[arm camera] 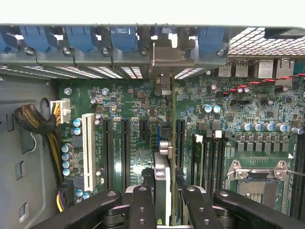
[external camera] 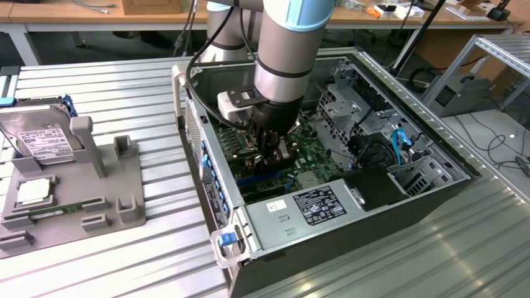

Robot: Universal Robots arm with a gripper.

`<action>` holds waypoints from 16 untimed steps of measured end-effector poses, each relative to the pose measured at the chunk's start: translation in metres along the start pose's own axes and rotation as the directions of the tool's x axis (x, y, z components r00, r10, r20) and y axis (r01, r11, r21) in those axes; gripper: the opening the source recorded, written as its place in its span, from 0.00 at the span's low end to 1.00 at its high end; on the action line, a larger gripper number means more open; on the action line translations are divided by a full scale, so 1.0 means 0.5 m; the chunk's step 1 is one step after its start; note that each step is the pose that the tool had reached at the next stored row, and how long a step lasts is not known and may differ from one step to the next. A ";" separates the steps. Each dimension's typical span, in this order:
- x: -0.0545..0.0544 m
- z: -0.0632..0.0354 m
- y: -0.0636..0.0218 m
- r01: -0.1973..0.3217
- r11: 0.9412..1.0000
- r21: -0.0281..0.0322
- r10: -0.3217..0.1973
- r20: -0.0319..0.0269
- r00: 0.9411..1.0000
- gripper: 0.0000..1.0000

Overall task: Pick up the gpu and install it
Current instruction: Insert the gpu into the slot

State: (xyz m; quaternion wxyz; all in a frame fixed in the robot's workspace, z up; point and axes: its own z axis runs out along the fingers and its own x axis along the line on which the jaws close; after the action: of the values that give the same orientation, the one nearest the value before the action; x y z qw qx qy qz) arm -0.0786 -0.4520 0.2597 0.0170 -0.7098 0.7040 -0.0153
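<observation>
My gripper (external camera: 267,160) reaches down into the open computer case (external camera: 211,186), over the green motherboard (arm camera: 133,102). It is shut on the gpu (arm camera: 164,167), which the wrist view shows edge-on between the two black fingers (arm camera: 142,210). The card stands upright along the row of black expansion slots (arm camera: 125,148). Its silvery bracket (arm camera: 164,55) sits against the case's rear slot openings, among the blue clips. I cannot tell whether the card's lower edge is seated in a slot. In the exterior view the gpu (external camera: 280,152) shows as a small silvery piece at the fingers.
On the exterior view's left, a grey fixture (external camera: 74,186) holds a hard drive (external camera: 37,139) and a memory stick (external camera: 49,214). Inside the case are the power supply (external camera: 319,208), drive cage (external camera: 344,112), blue cables (external camera: 398,146) and CPU socket (arm camera: 259,174).
</observation>
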 end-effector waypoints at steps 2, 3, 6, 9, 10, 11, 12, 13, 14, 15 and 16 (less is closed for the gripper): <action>0.000 0.000 0.000 0.000 1.000 0.000 0.000 0.000 1.000 0.27; 0.000 0.000 0.004 0.000 1.000 0.000 0.000 0.000 1.000 0.27; 0.000 0.000 0.006 0.000 1.000 0.000 0.000 0.000 1.000 0.27; 0.000 0.000 0.006 -0.001 1.000 0.000 0.001 0.000 1.000 0.27; 0.000 0.001 0.006 -0.001 1.000 0.000 0.001 0.000 1.000 0.27; 0.000 0.001 0.006 -0.001 1.000 0.000 0.001 0.000 1.000 0.27; 0.001 0.002 0.006 -0.001 1.000 0.000 0.001 0.000 1.000 0.27; 0.002 0.004 0.006 -0.001 1.000 0.000 0.001 0.000 1.000 0.27; 0.002 0.004 0.006 -0.001 1.000 0.000 0.001 0.000 1.000 0.27; 0.002 0.004 0.006 -0.001 1.000 0.000 0.001 0.000 1.000 0.27; 0.003 0.005 0.006 -0.001 1.000 0.000 0.001 0.000 1.000 0.27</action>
State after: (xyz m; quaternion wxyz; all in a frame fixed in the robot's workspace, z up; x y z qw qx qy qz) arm -0.0816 -0.4534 0.2573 0.0169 -0.7095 0.7044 -0.0153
